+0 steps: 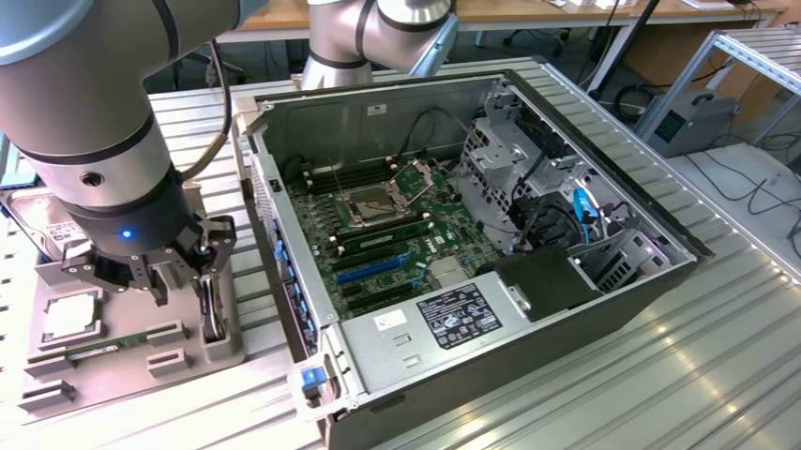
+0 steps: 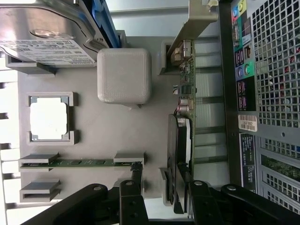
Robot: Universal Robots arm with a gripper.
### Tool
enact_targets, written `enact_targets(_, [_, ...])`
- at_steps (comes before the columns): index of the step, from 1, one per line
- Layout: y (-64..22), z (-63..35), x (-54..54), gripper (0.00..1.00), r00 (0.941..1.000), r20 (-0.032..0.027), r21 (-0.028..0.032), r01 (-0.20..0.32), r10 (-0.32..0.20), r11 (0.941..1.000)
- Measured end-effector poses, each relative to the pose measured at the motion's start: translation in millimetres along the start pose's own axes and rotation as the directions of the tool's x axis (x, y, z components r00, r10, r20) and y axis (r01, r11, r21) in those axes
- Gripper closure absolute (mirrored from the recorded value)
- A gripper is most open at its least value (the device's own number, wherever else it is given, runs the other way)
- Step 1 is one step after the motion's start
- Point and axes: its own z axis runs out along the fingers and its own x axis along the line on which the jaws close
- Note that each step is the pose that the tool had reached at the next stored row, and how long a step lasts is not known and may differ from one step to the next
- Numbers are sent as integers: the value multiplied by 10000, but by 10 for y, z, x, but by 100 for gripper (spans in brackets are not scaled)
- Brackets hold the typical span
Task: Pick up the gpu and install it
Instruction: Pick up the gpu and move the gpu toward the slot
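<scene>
The gpu (image 2: 182, 136) stands on its long edge in a slot of the grey parts tray (image 2: 108, 136), its pale metal end bracket (image 2: 193, 21) at the far end and its dark fan face turned sideways. In the exterior view the gpu (image 1: 216, 305) is a thin dark card at the tray's edge nearest the computer case. My gripper (image 2: 166, 199) hangs just above it, open, one finger over the card's near end and the other off to one side, with no contact visible. My gripper (image 1: 183, 279) sits low over the tray at the exterior view's left.
The tray also holds a silver hard drive (image 2: 42, 35), a CPU (image 2: 49, 117), a green RAM stick (image 2: 82, 162) and a grey block (image 2: 124, 75). The open computer case (image 1: 601, 300) lies beside it, motherboard (image 1: 388, 234) exposed with blue slots (image 1: 370, 267).
</scene>
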Motion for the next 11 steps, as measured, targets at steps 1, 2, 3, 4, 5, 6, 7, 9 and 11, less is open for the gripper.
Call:
enact_targets(1, [0,2,0,58,10000,0,0,0,0,10000])
enact_targets(2, [0,4,0,58,10000,0,0,1,-1,10000])
enact_targets(3, [0,6,0,58,10000,1,0,0,0,10000])
enact_targets(4, [0,7,0,58,10000,0,0,0,0,10000])
enact_targets(5, [0,9,0,58,10000,1,0,0,0,10000])
enact_targets(6, [0,11,0,58,10000,0,0,0,0,10000])
enact_targets(7, [-1,13,0,58,10000,0,0,0,0,10000])
enact_targets(9, [-1,17,0,58,10000,1,0,0,0,10000])
enact_targets(11, [-1,21,0,58,10000,0,0,0,0,10000])
